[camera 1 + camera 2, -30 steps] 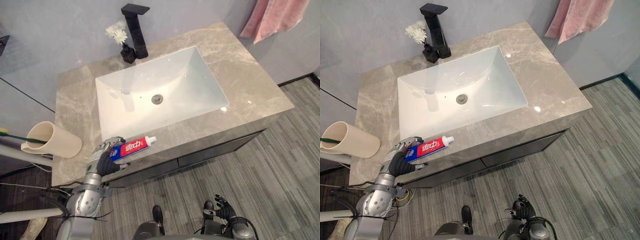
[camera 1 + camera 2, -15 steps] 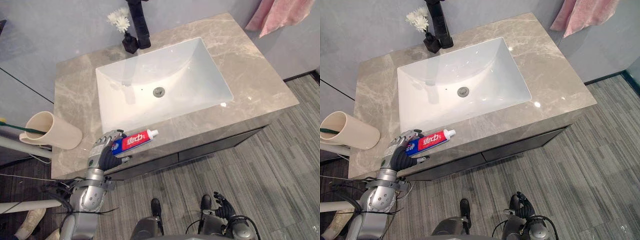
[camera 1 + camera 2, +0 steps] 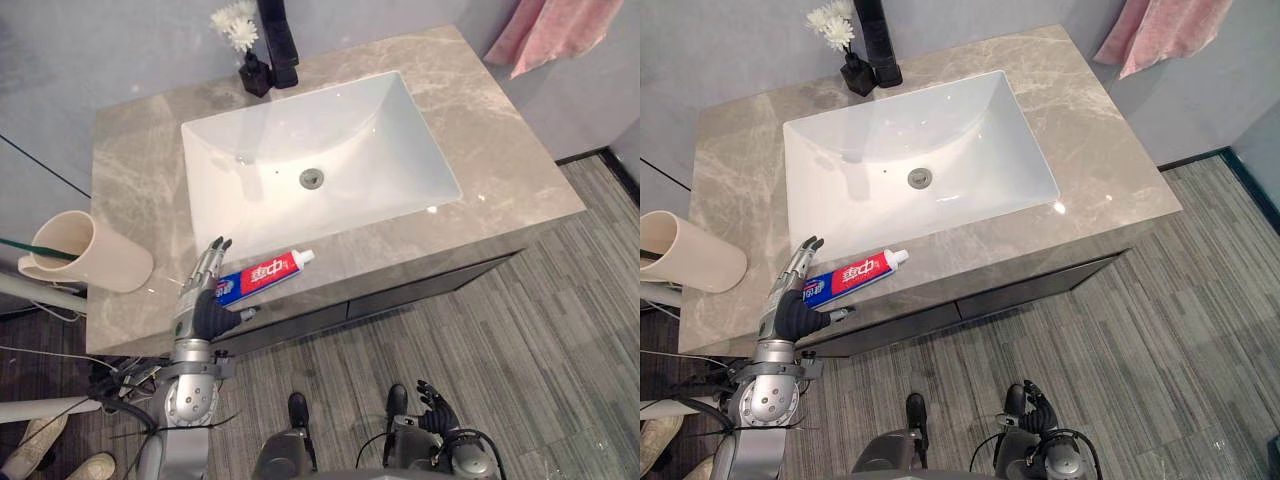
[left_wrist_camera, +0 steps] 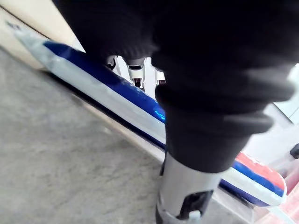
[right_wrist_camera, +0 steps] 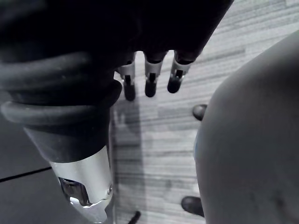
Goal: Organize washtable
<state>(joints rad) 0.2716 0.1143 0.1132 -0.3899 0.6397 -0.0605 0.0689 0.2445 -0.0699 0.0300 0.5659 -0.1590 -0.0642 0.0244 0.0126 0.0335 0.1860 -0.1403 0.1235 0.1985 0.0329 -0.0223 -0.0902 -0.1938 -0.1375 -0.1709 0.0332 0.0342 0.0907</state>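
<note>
Bright even light, glare spot on countertop [image 3: 505,165], soft shadows

One toothpaste tube [image 3: 262,277], one cup [image 3: 95,252], one sink [image 3: 405,150], one faucet [image 3: 279,38], one flower vase [image 3: 255,73], one pink towel [image 3: 555,30]

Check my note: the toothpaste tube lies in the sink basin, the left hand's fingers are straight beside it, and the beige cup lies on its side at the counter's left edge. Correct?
No: the toothpaste tube lies on the counter in front of the sink, not in the basin, as the left eye view shows. The left hand is as noted, but the beige cup stands upright.
</note>
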